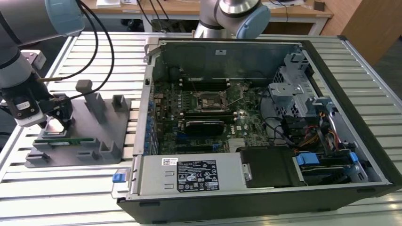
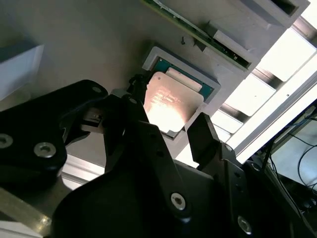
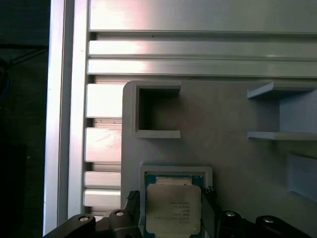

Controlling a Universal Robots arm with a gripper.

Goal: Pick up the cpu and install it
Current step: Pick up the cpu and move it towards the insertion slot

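**Robot tool poised over the cpu in its holder**

At the exterior view's left, the tool hangs over a grey holder on the slatted surface, beside an open computer case. In both wrist views the silver-topped cpu lies flat in a square recess of the holder. The tool's black fingers are part shut, one either side of the cpu.

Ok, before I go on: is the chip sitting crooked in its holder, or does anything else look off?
Nothing stands out. The chip lies flat and square in its pocket on the grey holder, with the tool centred over it.
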